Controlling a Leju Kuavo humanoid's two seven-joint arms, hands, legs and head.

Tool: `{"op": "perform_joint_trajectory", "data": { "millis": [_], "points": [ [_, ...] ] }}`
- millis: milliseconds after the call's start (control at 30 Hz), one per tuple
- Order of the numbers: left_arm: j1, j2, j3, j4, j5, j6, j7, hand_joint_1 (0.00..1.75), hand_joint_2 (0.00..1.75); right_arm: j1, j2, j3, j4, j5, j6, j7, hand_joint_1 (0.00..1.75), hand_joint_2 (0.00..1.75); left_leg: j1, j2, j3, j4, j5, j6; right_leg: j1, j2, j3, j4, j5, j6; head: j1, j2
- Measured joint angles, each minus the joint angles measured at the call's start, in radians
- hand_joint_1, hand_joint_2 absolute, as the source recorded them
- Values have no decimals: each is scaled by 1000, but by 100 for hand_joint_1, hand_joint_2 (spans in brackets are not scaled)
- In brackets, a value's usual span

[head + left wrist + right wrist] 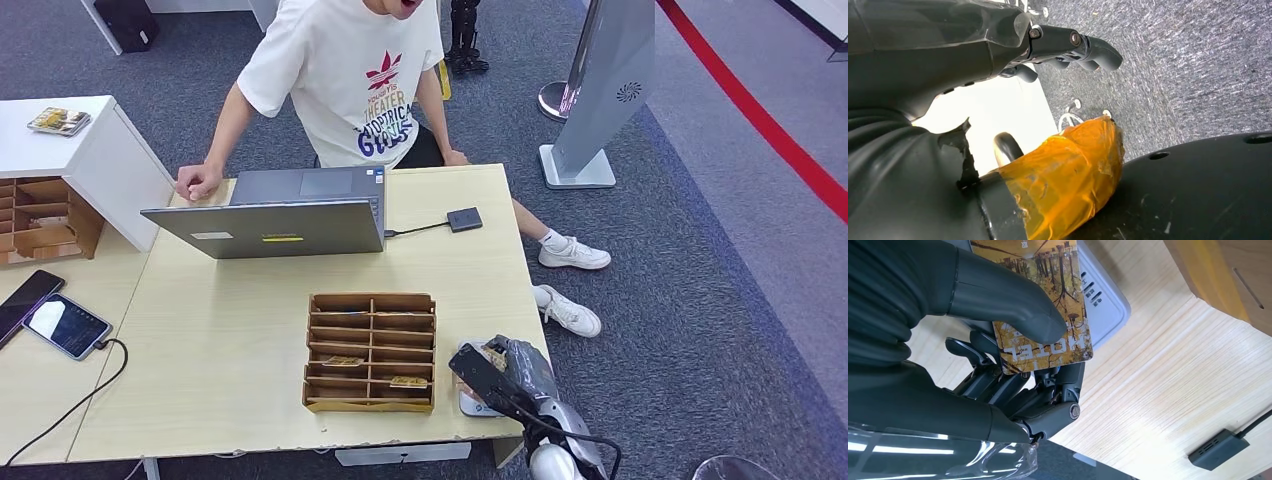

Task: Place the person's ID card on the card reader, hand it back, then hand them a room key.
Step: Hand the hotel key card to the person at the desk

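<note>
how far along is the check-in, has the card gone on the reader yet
Done: the right hand has a card printed HOTEL pinched under its thumb.
In hand: that card sits over the white card reader at the table's near right corner; whether it touches the reader is unclear.
Left: setting the card down on the reader, then passing a card to the person behind the laptop. More cards lie in the wooden organizer. The left hand hangs over the floor.

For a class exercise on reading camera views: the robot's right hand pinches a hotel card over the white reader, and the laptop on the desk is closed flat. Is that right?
One detail is wrong. In the head view the laptop stands open, not closed flat. The rest holds: the right wrist view shows the right hand pinching the card over the white reader.
</note>
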Motion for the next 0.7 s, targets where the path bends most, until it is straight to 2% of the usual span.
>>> {"op": "perform_joint_trajectory", "data": {
  "millis": [700],
  "points": [
    [0,-1,-7,1,1,0,0,0,0,4,0,-2,0,0,0,0,175,175,0,0,0,0,0,0,0,0,0,0,0,0,0,0]
  ]
}}
